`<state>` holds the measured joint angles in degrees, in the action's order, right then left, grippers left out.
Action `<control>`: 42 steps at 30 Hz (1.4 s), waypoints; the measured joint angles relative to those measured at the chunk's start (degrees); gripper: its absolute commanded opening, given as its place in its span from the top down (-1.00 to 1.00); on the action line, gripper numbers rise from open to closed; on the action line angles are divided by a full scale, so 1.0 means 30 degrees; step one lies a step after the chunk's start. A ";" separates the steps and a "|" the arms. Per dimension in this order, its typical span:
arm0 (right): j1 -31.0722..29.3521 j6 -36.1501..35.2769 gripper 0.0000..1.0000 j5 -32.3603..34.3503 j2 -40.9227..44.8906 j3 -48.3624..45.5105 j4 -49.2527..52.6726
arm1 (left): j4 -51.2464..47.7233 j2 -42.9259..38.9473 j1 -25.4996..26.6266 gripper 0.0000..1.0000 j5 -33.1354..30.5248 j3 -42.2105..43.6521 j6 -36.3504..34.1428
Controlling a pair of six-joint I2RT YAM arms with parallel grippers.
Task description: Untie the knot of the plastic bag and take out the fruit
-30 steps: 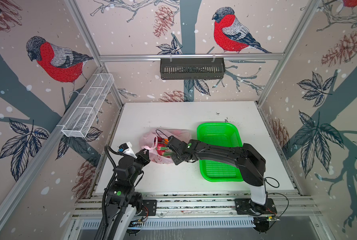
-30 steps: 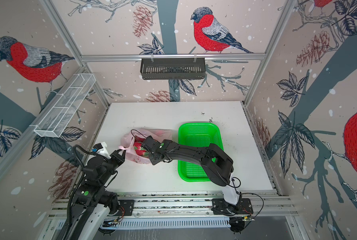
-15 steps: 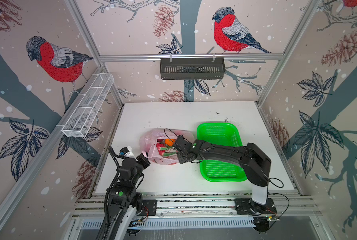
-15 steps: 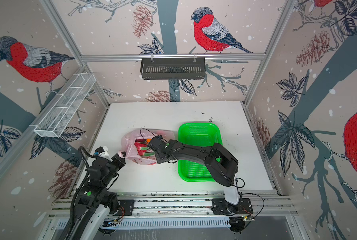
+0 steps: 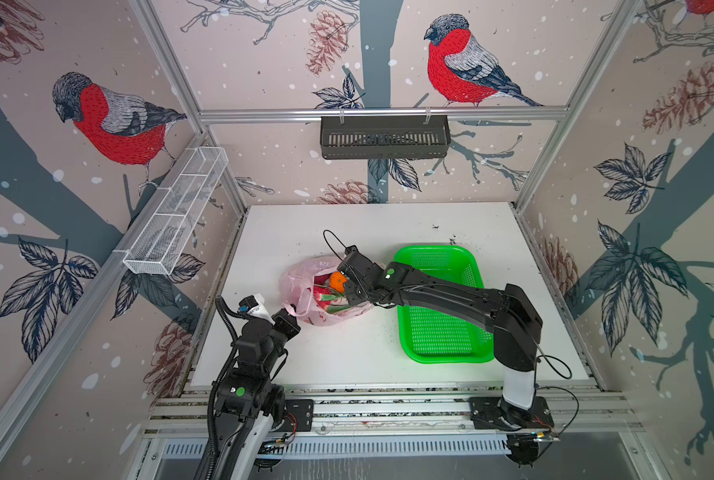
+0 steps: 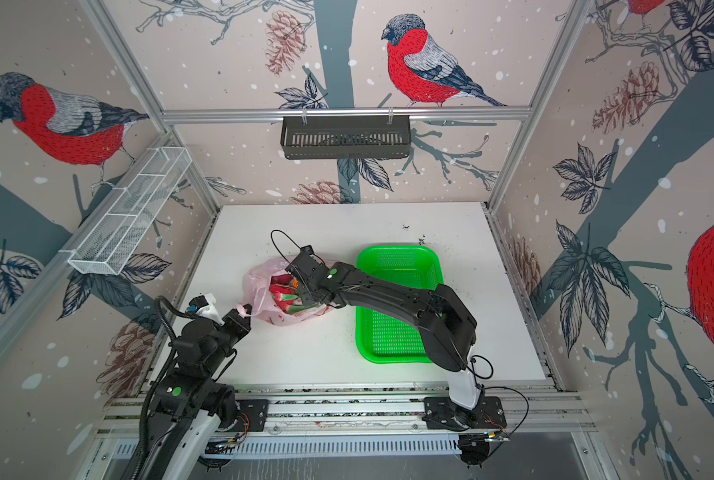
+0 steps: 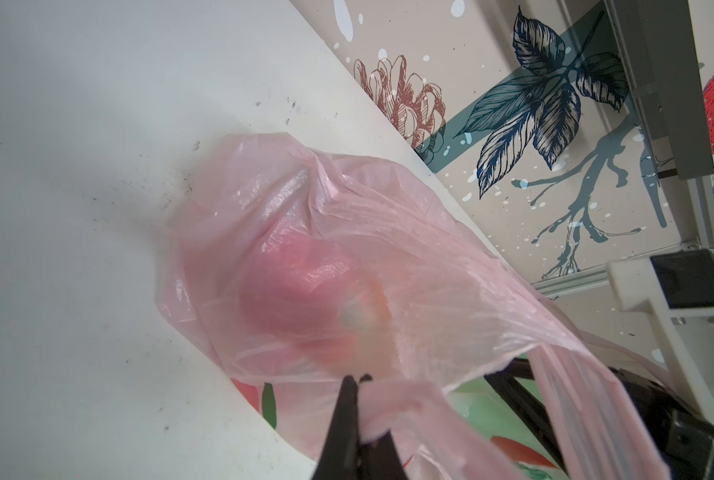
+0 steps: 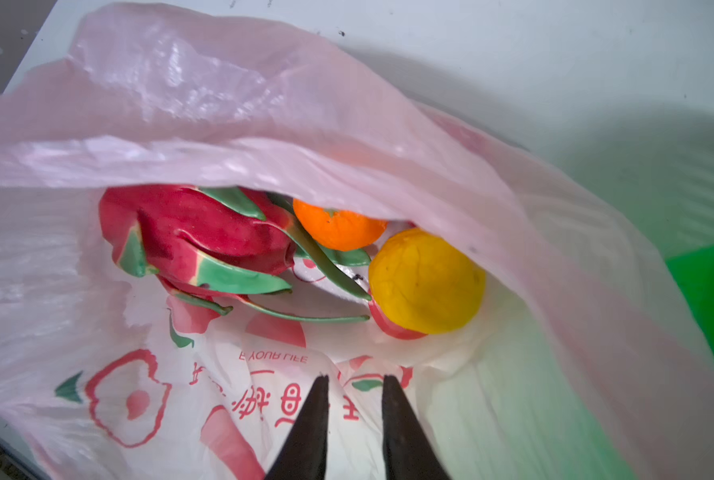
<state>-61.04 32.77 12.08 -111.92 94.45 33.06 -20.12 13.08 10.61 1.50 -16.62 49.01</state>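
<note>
Two grippers meet at the plastic bag [image 5: 301,291], which slumps on the white table [image 5: 347,224] between them. The left gripper [image 7: 357,379] is clenched on a pink loop handle [image 7: 409,399] of the bag, and the thin film is drawn out from its fingertips. The right gripper [image 8: 355,378] reaches into the bag's gaping mouth. Its fingers are slightly parted with nothing between them, the tips over the printed lower wall. Just beyond those tips lie a dragon fruit [image 8: 205,232], an orange [image 8: 334,226] and a yellow citrus [image 8: 426,282], close together. Behind the right fingers, beside that arm, sits the green tray [image 5: 442,332], near the bag. The tabletop is scuffed, with dark specks [image 5: 451,240] well beyond both grippers toward the back wall. Wallpaper of red-breasted birds [image 5: 459,66], pine cones and leaves covers the walls inside an aluminium frame. A black basket [image 5: 384,137] hangs on the rear rail and a white wire shelf [image 5: 176,216] on the left rail.
</note>
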 measured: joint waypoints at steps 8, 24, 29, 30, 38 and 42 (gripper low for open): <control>0.0160 -0.0510 0.13 -0.0634 -0.2484 0.2404 -0.0503 | 0.0058 0.0423 0.0022 1.00 0.0168 0.0022 -0.0335; 0.1151 0.0568 -0.17 -0.1647 -0.4663 0.3832 -0.1435 | 0.0656 0.2127 0.0036 1.00 0.0495 -0.0109 -0.1333; 0.1399 0.1173 -0.29 -0.1603 -0.4728 0.3825 -0.1668 | 0.1064 0.2535 0.0036 1.00 0.0648 -0.0117 -0.1348; 0.1486 0.1355 -0.30 -0.1552 -0.4779 0.3832 -0.1727 | 0.1086 0.2586 0.0036 1.00 0.0663 -0.0109 -0.1355; 0.1756 0.2025 -0.40 -0.1501 -0.5340 0.4175 -0.1982 | 0.1209 0.2732 0.0036 1.00 0.0925 -0.0109 -0.1530; 0.1872 0.2127 -0.41 -0.1523 -0.5829 0.4626 -0.2186 | 0.1479 0.2783 0.0036 1.00 0.0925 -0.0109 -0.1836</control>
<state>-55.42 39.16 7.51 -129.40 108.33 26.50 -15.68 21.43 10.72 4.27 -16.95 43.51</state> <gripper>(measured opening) 0.703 0.048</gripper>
